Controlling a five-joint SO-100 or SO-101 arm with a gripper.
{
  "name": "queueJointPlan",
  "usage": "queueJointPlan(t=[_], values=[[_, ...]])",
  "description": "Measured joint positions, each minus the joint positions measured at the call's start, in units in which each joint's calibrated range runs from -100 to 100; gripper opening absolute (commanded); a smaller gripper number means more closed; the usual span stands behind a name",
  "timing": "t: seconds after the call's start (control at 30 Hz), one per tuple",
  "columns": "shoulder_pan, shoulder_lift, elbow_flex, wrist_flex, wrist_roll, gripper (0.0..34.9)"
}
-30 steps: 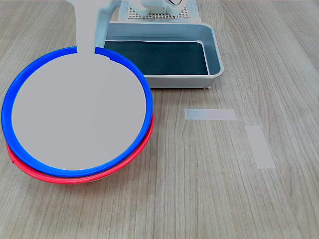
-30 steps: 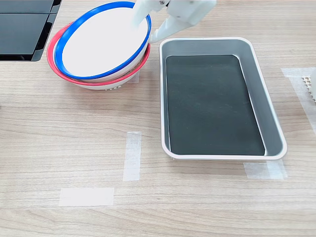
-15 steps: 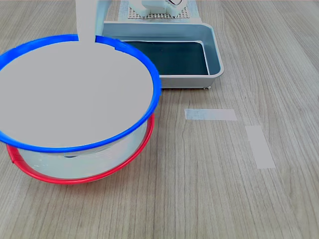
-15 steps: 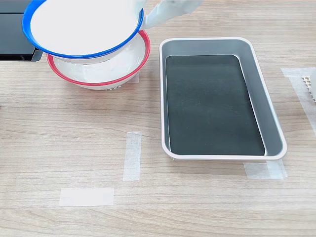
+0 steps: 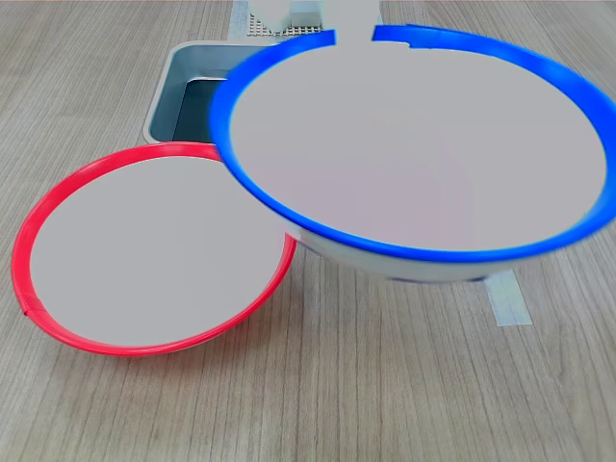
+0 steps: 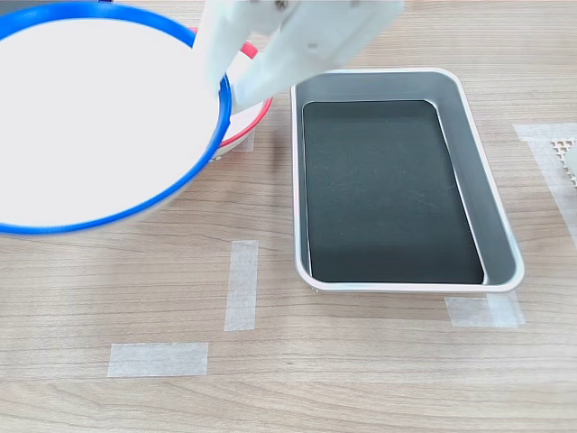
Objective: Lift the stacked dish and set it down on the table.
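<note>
Wood-grain table (image 6: pixel 361 361) runs pale and bare across most of what I can see, with a couple of tape strips (image 6: pixel 241 284) stuck to it. Above it the gripper (image 6: pixel 223 88) has its white fingers closed on the rim of the blue-rimmed dish (image 6: pixel 95 117), one finger inside the bowl and one outside. The dish hangs in the air, clear of the red-rimmed bowl (image 5: pixel 144 250) it was nested in. In the first exterior view it is tipped a little, near edge lower than the pinched edge.

To do this step well, I'd say the arm should carry the dish sideways until nothing lies under it, since at present its edge overlaps the red bowl in both exterior views. Then it should come down slowly and level the dish out, so the base meets the wood flat and not on one edge. Letting go should wait until the weight is on the table (a rim pinch on a wide bowl looks easy to twist out of).

As for containers, the blue-rimmed dish is empty, pale grey-white inside. The red-rimmed bowl sits on the table and is empty too. The grey tray (image 6: pixel 499 225) beside them holds only its dark liner (image 6: pixel 388 189).
</note>
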Motion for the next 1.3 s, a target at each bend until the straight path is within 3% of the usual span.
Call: queueJointPlan(t=[0.5, 0.8, 0.87, 0.9, 0.97, 1.27, 1.3], values=[[-6.19, 11.08, 1.54, -3.92, 0.20, 0.0], [-6.37, 13.73, 4.63, -6.12, 0.78, 0.1], [-6.28, 14.15, 5.35, -6.36, 1.17, 3.5], [-6.28, 14.24, 5.35, -6.36, 1.22, 7.7], [-6.37, 14.24, 5.72, -6.36, 1.51, 9.1], [-3.89, 4.69, 12.89, -2.61, 4.05, 7.4], [-3.81, 0.43, 14.52, -0.08, 4.64, 3.1]])
